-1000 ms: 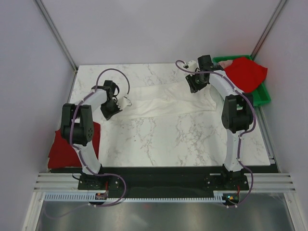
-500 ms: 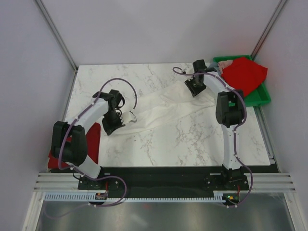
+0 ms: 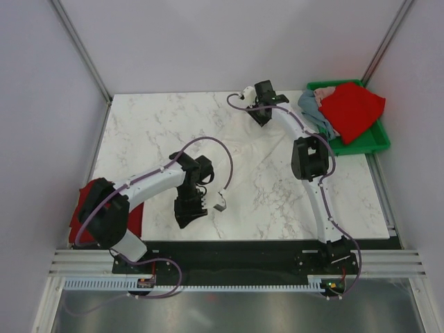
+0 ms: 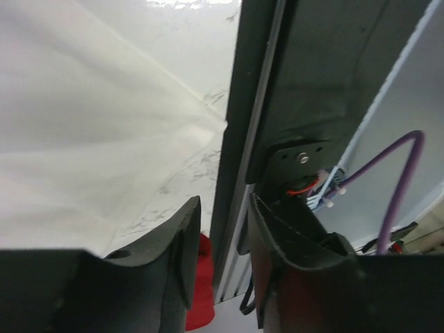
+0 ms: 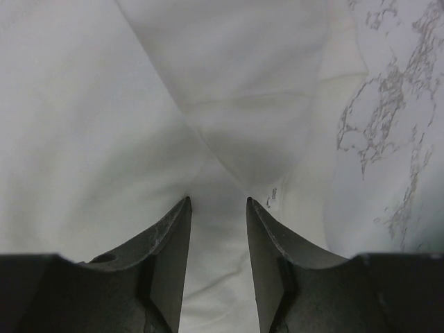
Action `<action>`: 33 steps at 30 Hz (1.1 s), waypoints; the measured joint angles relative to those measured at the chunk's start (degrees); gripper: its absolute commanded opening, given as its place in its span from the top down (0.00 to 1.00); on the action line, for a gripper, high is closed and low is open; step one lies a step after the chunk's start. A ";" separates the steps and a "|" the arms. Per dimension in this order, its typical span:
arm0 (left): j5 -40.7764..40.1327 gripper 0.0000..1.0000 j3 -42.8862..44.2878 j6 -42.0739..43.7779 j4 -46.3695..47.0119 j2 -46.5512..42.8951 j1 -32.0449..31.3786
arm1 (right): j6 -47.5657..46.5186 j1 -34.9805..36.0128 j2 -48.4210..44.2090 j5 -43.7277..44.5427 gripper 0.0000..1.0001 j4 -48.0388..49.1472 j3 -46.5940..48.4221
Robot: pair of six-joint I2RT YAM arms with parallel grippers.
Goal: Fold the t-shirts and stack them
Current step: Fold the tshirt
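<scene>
The white t-shirt (image 3: 243, 159) lies spread over the middle of the marble table (image 3: 139, 125) and is hard to tell from it in the top view. My right gripper (image 3: 258, 118) (image 5: 218, 201) is at the far side, open just above this shirt (image 5: 139, 104), with cloth showing below between its jaws. Near the front edge, my left gripper (image 3: 186, 216) (image 4: 224, 201) is open and holds nothing; the white shirt (image 4: 90, 139) lies beside it. One red t-shirt (image 3: 87, 208) (image 4: 201, 291) hangs over the near left corner. Another red one (image 3: 354, 111) and a grey-blue one (image 3: 312, 104) lie in the bin.
The green bin (image 3: 374, 142) stands at the far right corner. A black rail (image 3: 243, 250) runs along the table's near edge, close to my left gripper. Grey walls enclose the table on three sides.
My left gripper has swung toward the near edge and let go of the white shirt. My right gripper has slid left along the far side, and that end of the shirt has moved left too.
</scene>
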 measured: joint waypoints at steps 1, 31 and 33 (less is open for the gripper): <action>1.40 0.56 0.68 -0.57 -0.46 0.52 -1.14 | -0.22 0.46 0.63 0.57 0.53 1.11 0.68; -3.02 0.69 -3.54 -3.72 19.10 10.54 -2.54 | 10.56 -1.31 -19.87 -4.66 0.59 10.32 -34.91; -2.95 0.69 -2.64 -3.96 18.27 11.50 -2.62 | 10.49 -1.31 -19.65 -4.26 0.59 10.25 -33.57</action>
